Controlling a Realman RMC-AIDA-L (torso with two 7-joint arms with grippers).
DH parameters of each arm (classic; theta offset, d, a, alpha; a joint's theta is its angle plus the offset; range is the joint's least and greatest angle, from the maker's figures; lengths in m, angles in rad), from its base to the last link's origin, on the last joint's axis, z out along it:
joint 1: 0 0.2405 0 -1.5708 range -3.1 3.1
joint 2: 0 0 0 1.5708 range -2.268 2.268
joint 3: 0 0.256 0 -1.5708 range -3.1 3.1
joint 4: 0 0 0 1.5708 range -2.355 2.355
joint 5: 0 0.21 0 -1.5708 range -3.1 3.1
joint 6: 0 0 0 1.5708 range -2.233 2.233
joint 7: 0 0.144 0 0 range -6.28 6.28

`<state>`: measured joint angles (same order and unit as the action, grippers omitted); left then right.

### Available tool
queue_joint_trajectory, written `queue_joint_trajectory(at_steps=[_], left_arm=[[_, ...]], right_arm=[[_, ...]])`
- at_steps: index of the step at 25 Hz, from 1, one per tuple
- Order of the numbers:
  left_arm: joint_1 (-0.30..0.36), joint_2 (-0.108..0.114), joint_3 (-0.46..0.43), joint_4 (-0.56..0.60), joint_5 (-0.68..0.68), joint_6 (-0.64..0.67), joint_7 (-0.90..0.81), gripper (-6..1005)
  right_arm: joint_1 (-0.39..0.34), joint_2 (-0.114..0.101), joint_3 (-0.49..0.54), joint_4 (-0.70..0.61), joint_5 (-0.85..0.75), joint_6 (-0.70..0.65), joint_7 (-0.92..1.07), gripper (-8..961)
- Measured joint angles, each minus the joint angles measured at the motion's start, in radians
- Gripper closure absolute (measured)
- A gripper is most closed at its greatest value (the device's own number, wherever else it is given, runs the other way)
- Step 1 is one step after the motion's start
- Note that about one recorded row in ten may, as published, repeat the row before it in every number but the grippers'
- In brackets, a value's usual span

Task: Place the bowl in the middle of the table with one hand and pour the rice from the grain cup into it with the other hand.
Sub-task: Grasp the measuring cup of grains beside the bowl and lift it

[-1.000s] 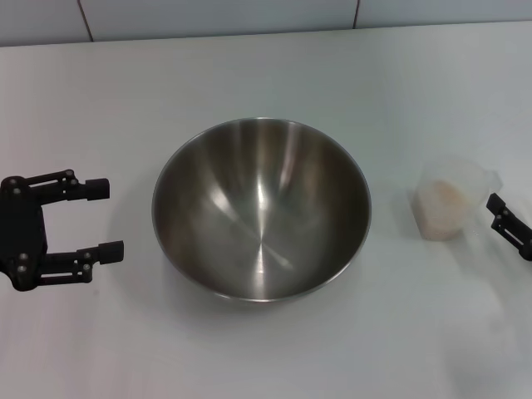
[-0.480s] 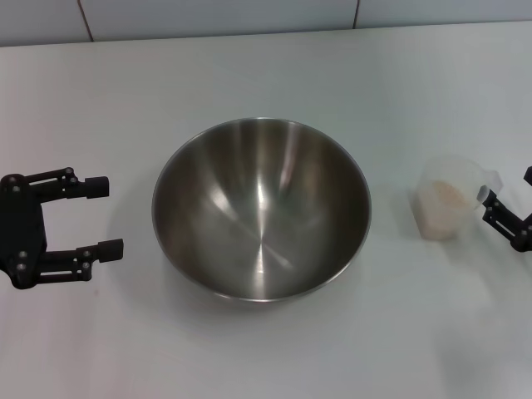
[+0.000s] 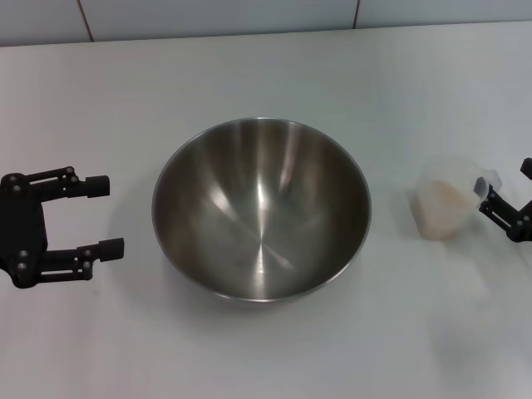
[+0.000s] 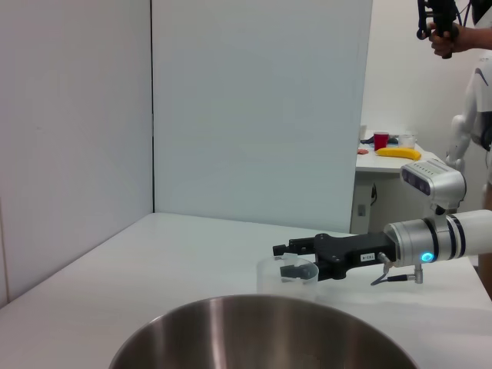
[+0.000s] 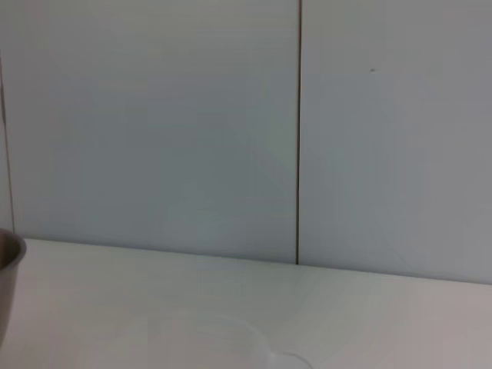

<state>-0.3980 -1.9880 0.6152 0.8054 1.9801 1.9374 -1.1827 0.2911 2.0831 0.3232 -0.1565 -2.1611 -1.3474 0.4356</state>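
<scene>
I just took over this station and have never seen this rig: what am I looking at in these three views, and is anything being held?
The head view looks down from the robot's head onto the white table. The steel bowl sits mid-table, empty. The left gripper rests open beside it, holding nothing. On the other side, the right gripper is open at the grain cup, which stands upright with rice inside; nothing is gripped yet. The left wrist view looks across the bowl's rim at the right arm reaching the cup. The right wrist view shows mostly wall, with the cup's rim faintly visible below.
</scene>
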Motion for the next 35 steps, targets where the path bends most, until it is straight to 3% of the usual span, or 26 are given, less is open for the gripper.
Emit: queue_joint_trajectory(at_steps=[26, 35], left_arm=[[-0.001, 0.000, -0.002, 0.000, 0.000, -0.024, 0.005, 214], [-0.004, 0.000, -0.006, 0.000, 0.000, -0.026, 0.003, 214]], right_arm=[[0.024, 0.000, -0.002, 0.000, 0.001, 0.008, 0.000, 165], [0.021, 0.000, 0.006, 0.029, 0.002, 0.008, -0.114, 175]])
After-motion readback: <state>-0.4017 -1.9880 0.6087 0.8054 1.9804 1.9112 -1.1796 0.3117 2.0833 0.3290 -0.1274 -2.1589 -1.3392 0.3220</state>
